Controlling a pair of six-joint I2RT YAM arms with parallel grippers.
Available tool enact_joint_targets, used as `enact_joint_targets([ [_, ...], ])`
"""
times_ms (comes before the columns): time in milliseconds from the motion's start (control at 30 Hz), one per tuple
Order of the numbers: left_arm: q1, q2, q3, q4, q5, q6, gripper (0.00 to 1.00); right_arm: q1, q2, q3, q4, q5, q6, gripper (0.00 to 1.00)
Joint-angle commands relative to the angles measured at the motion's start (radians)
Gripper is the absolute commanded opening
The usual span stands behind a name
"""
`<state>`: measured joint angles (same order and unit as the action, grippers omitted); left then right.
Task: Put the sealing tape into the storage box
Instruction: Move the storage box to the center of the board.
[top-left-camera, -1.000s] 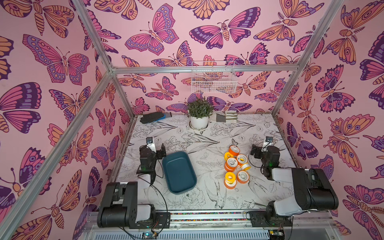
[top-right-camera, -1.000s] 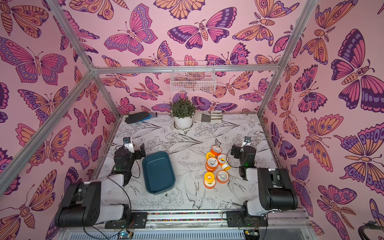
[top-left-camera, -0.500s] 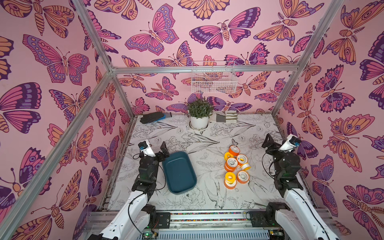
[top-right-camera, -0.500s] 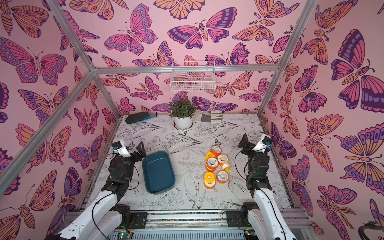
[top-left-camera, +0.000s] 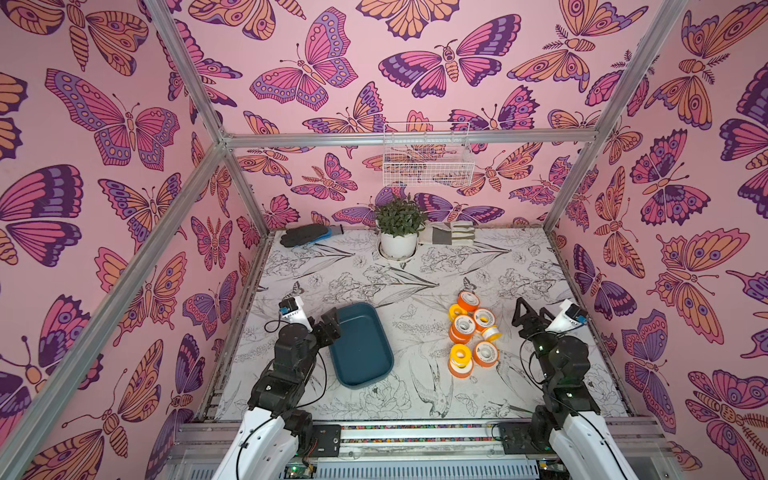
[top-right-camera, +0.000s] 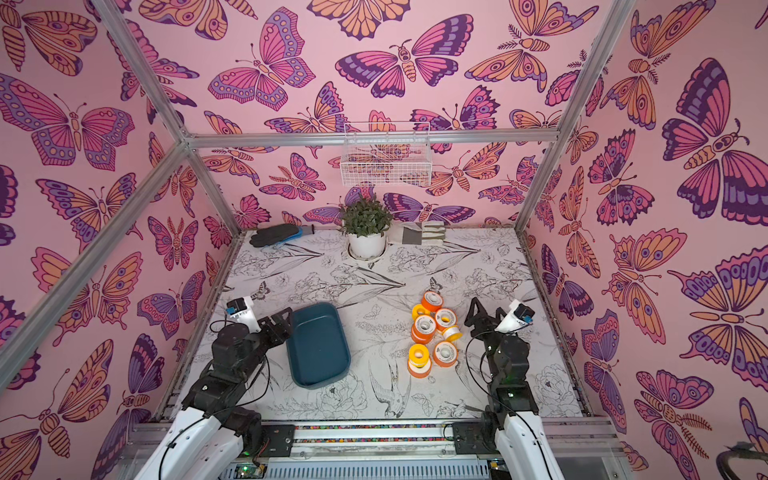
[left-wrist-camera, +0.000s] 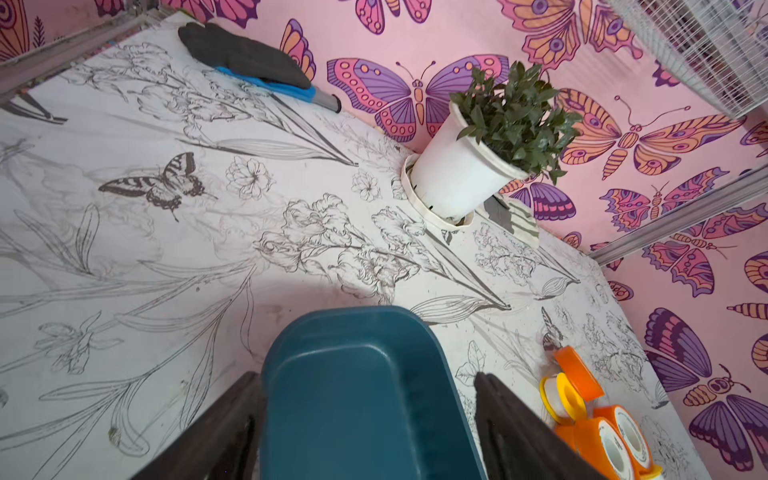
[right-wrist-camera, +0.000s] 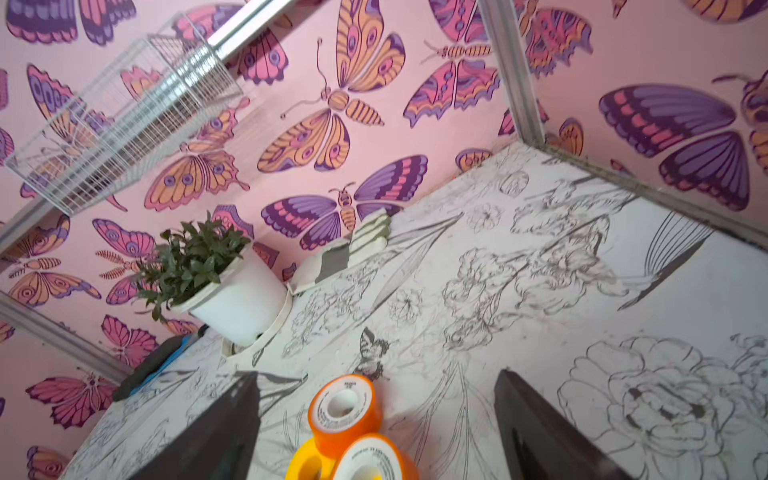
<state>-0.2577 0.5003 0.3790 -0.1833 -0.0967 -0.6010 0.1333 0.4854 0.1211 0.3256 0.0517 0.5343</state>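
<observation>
The sealing tape (top-left-camera: 462, 327) (top-right-camera: 424, 326) is a cluster of several orange and yellow spools standing on the table right of centre. The storage box (top-left-camera: 361, 353) (top-right-camera: 318, 353), a shallow teal tray, lies empty to their left. My left gripper (top-left-camera: 328, 324) (top-right-camera: 279, 321) hovers open over the box's left rim; in the left wrist view (left-wrist-camera: 368, 384) the box (left-wrist-camera: 353, 415) shows between its fingers, with spools (left-wrist-camera: 615, 436) off to one side. My right gripper (top-left-camera: 527, 316) (top-right-camera: 478, 312) stands open to the right of the spools, holding nothing. In the right wrist view (right-wrist-camera: 376, 384) an orange spool (right-wrist-camera: 345, 409) sits between its fingers.
At the back wall stand a potted plant (top-left-camera: 397, 235), a black and blue glove (top-left-camera: 307, 235) and a folded grey and white cloth (top-left-camera: 451, 235). A white wire basket (top-left-camera: 428, 160) hangs on the wall above them. Aluminium frame posts edge the table.
Both arms have unfolded from their low rest pose and reached forward. The left gripper has come to the box's rim; the right one has swung in toward the spools.
</observation>
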Motion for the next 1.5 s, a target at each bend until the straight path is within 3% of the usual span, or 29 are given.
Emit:
enact_joint_targets([
  [0, -0.008, -0.030, -0.020, -0.112, 0.014, -0.028, 0.83, 0.071, 0.043, 0.081, -0.129, 0.073, -0.042, 0.90],
  [100, -0.008, -0.028, -0.015, -0.158, 0.003, -0.047, 0.83, 0.146, 0.104, 0.131, -0.201, 0.224, -0.049, 0.91],
  [200, -0.008, -0.020, -0.008, -0.215, -0.006, -0.072, 0.85, 0.191, 0.142, 0.142, -0.189, 0.271, -0.060, 0.92],
  [267, -0.008, -0.010, -0.005, -0.256, -0.019, -0.091, 0.88, 0.199, 0.148, 0.144, -0.189, 0.286, -0.060, 0.93],
  [533, -0.008, 0.134, -0.010, -0.325, 0.012, -0.156, 0.83, 0.200, 0.149, 0.143, -0.192, 0.303, -0.049, 0.94],
  [667, -0.011, 0.252, 0.036, -0.327, 0.034, -0.137, 0.74, 0.200, 0.157, 0.146, -0.193, 0.305, -0.047, 0.93],
  [767, -0.013, 0.364, 0.068, -0.303, 0.060, -0.109, 0.58, 0.200, 0.161, 0.148, -0.197, 0.310, -0.044, 0.92],
  [867, -0.024, 0.463, 0.104, -0.283, 0.091, -0.083, 0.33, 0.200, 0.161, 0.147, -0.200, 0.316, -0.040, 0.91],
  [1033, -0.036, 0.533, 0.148, -0.244, 0.110, -0.049, 0.00, 0.200, 0.159, 0.147, -0.203, 0.324, -0.035, 0.89],
  [1467, -0.175, 0.931, 0.427, -0.193, 0.181, 0.057, 0.00, 0.200, 0.164, 0.147, -0.206, 0.330, -0.030, 0.87],
])
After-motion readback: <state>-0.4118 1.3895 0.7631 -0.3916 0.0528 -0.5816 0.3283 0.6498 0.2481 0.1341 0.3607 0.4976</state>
